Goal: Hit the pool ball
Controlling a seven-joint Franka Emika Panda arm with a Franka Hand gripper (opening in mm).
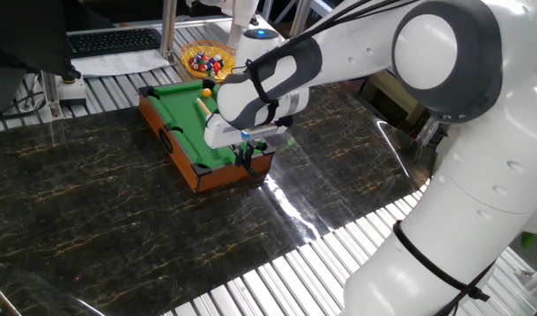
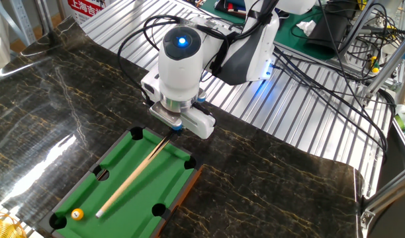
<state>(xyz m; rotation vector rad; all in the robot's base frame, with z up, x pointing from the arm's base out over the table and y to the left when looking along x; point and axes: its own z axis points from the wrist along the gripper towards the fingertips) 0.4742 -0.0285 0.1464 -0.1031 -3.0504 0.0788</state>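
Observation:
A small orange pool ball lies on the green felt of a miniature pool table near one corner pocket; it also shows in one fixed view. A wooden cue stick lies along the felt with its tip close beside the ball, a small gap between them. My gripper is shut on the cue's butt end at the table's opposite short side. In one fixed view the gripper is mostly hidden under the arm, and only the cue's tip end shows.
An orange dish of multicoloured small balls stands just behind the pool table. A keyboard lies at the back. Cables hang over the ribbed metal surface beyond the dark marble tabletop.

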